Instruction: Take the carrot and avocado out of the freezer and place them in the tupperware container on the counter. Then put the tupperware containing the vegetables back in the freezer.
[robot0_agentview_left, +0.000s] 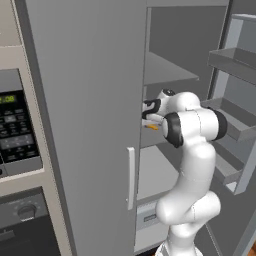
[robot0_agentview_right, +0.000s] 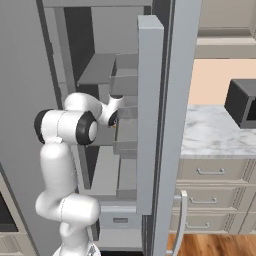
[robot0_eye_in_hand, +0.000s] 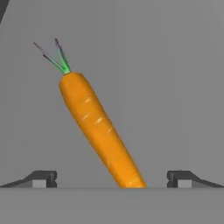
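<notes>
Gripper (robot0_eye_in_hand: 112, 179) with jaws spread wide, poised over the carrot (robot0_eye_in_hand: 98, 129), which lies slanted between its fingertips (robot0_eye_in_hand: 43, 178) inside the freezer (robot0_agentview_left: 90, 100).

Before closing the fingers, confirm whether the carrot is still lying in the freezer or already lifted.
Lying in the freezer: the carrot rests on grey shelf between the open end effector fingertips, not gripped.

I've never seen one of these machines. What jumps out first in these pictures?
The bright orange carrot with its green top, lying slanted on a grey shelf between the open gripper tips. Next, the white arm reaching into the tall grey freezer, whose door stands open. To the right sits a marble counter over drawers.
</notes>
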